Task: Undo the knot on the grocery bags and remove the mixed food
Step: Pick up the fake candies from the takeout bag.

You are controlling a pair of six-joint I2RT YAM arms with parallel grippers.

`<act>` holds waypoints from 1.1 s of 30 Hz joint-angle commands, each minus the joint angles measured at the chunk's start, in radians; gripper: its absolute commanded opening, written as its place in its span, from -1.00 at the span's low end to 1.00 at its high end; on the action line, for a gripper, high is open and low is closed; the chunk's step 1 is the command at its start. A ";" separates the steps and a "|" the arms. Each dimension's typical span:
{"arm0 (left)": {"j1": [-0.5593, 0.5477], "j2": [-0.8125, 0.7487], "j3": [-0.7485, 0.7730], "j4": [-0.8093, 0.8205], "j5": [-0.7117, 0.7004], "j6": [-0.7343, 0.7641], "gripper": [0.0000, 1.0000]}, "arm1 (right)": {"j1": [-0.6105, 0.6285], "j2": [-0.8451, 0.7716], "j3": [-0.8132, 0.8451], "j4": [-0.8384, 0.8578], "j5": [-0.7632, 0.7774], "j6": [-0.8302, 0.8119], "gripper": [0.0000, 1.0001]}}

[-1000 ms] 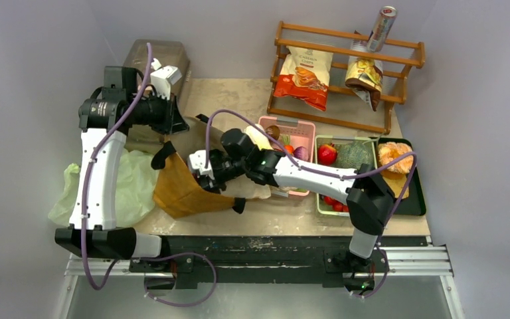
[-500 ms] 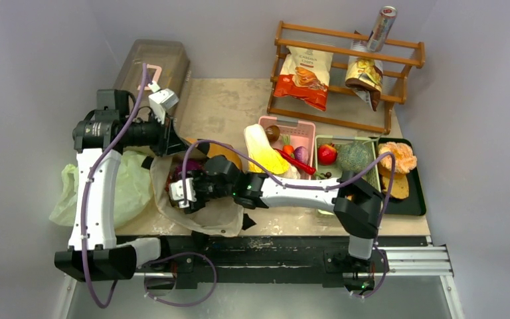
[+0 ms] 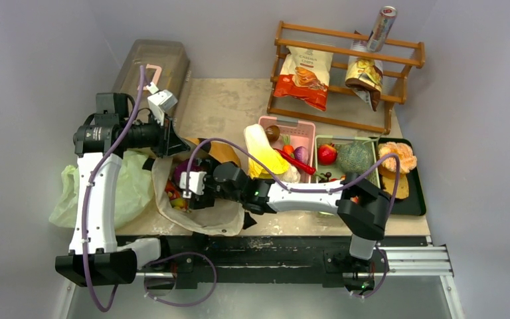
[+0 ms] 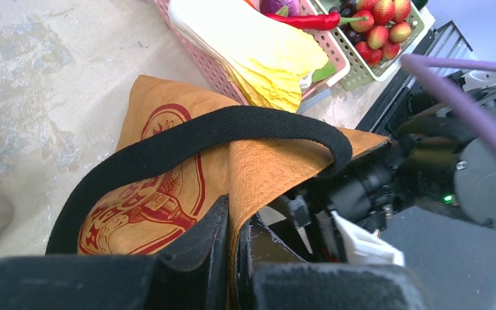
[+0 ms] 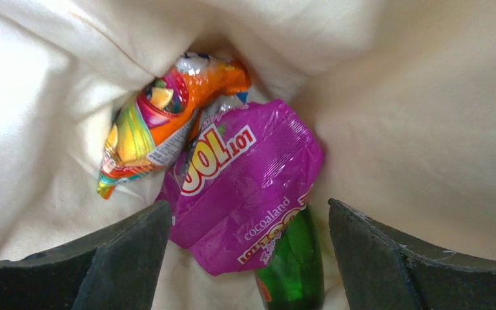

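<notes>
Pale beige tabletop is carrying the whole scene, with grey walls around it. The mustard-brown tote is lying near the front edge, between the two arms, with its mouth opening upward. The left gripper is pinching the tote's rim, its two fingers closed on the orange fabric just under the black strap. The right gripper is reaching inside the tote, its jaws spread wide and holding nothing. Between them, against the cream lining, a purple snack packet is lying over a green bottle, and an orange packet is touching its upper edge. The pale-green plastic bag is lying crumpled just left of the tote, partly under the left arm. Further right, the yellow cabbage and the red chilli are resting in the pink basket.
</notes>
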 commanded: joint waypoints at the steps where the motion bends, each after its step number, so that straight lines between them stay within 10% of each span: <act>1: 0.005 -0.034 -0.005 0.061 0.058 -0.041 -1.00 | 0.008 0.049 0.014 0.081 0.060 0.033 0.84; 9: 0.006 -0.029 -0.003 0.073 0.050 -0.048 -1.00 | 0.007 0.176 0.103 0.018 0.026 0.065 0.75; 17: 0.005 -0.028 -0.021 0.058 0.027 -0.019 -1.00 | 0.004 0.170 0.133 -0.013 0.054 0.094 -1.00; 28: 0.006 -0.024 -0.039 0.114 -0.017 -0.030 -1.00 | -0.007 0.037 0.205 -0.084 -0.034 0.090 -0.96; 31: 0.006 -0.021 -0.039 0.126 -0.018 -0.039 -1.00 | -0.006 0.083 0.228 -0.143 -0.014 0.099 0.46; 33: 0.006 -0.024 -0.037 0.125 -0.017 -0.037 -1.00 | -0.006 0.101 0.219 -0.140 -0.016 0.099 0.67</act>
